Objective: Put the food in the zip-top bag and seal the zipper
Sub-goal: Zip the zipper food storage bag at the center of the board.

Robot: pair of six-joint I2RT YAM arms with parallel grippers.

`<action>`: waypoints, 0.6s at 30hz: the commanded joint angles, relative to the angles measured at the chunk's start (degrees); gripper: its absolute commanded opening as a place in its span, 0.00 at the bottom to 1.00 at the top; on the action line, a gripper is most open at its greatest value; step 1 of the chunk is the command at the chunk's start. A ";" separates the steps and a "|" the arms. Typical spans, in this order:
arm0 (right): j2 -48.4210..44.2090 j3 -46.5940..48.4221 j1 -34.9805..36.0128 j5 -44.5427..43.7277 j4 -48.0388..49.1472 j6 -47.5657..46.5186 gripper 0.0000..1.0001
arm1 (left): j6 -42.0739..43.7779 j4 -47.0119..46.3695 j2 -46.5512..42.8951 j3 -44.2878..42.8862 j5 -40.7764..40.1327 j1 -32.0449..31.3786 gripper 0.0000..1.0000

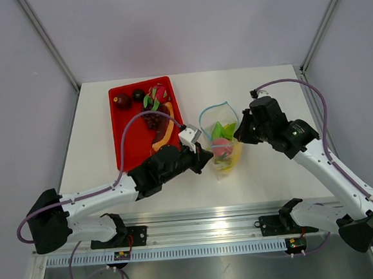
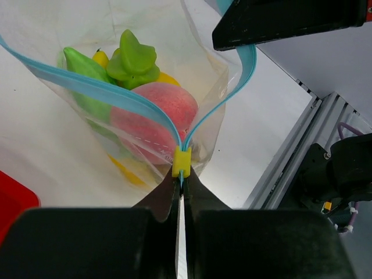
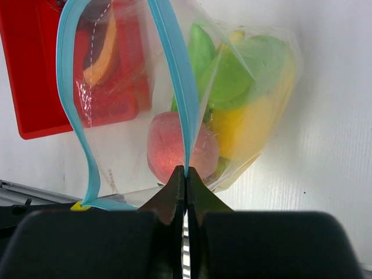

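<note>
**Between the arms, one end and one side of the bag's mouth pinched**

Mid-tabletop, just right of the red tray, the zip-top bag stands between my two wrists. My left arm lies low and stretched out from the near-left corner. Its left end effector is clamped on the zipper, right below the yellow slider. My right arm comes from the near-right corner with the elbow raised and the wrist turned left. Its right end effector is pinched together on the zipper partway along one side of the mouth. Between those grips the mouth gapes. Inside sit a pink fruit, green pieces and yellow fruit. Grapes and a papaya slice lie on the tray.
</note>
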State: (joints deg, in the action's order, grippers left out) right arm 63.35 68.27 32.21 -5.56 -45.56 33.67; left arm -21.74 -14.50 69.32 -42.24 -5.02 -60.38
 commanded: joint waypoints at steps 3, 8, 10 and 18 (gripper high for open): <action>-2.18 4.50 0.22 0.01 -2.78 -3.25 0.05 | 7.39 2.36 -3.92 -4.17 10.17 4.65 0.00; -2.53 7.92 0.22 5.29 -4.36 -12.37 0.27 | 11.62 1.15 -4.64 -5.92 37.28 15.89 0.00; -2.88 9.07 0.23 7.23 -4.19 -17.20 0.40 | 12.42 1.40 -3.15 -7.85 43.57 20.10 0.00; -1.22 15.23 0.22 17.75 2.31 -35.84 0.66 | 17.95 11.84 8.18 -21.11 64.50 27.15 0.00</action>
State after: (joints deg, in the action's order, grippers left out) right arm 62.02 81.03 32.25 4.38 -48.05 10.31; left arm -8.01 -5.37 75.20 -58.06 46.22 -34.65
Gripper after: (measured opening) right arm 0.638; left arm 0.005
